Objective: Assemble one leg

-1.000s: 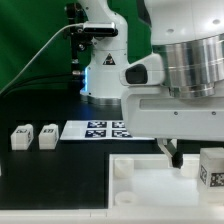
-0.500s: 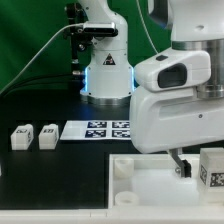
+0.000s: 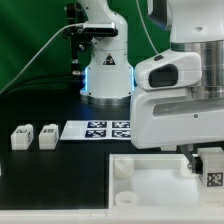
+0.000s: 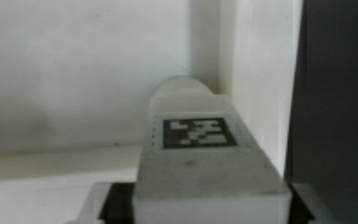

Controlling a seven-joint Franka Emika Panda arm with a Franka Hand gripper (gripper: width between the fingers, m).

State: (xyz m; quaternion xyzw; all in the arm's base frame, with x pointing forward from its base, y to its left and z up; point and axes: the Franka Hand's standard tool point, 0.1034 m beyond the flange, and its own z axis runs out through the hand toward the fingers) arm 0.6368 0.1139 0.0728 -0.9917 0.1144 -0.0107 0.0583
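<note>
Between the fingers of the hand [image 4: 197,205] we see the leg [image 4: 199,150], a white block with its square marker tag facing the wrist camera; a dark fingertip [image 4: 108,203] shows on each flank, pressed against the block, so the hand is closed on it. Behind the leg in that view lies pale white plastic, and beside it a dark strip of the surface [image 4: 336,100].

From the exterior view, the hand [image 3: 200,161] sits low at the right edge, and the leg [image 3: 212,168] in its grip shows its tag toward the camera. Compared with half a second ago, the leg and the dark finger beside it have shifted slightly toward the exterior view's right, while the arm's big white housing looks almost unchanged. Just below and beside the hand lies the large white tray part [image 3: 150,185], with a corner socket [image 3: 121,171] well to the side of the hand.

Farther off, beyond the hand, the marker board [image 3: 97,130] lies flat on the black surface [image 3: 60,175]. Well apart from the hand, two more legs [image 3: 21,137] and [image 3: 46,136] stand side by side, where they stood before. Farthest back rises the robot base [image 3: 105,70].
</note>
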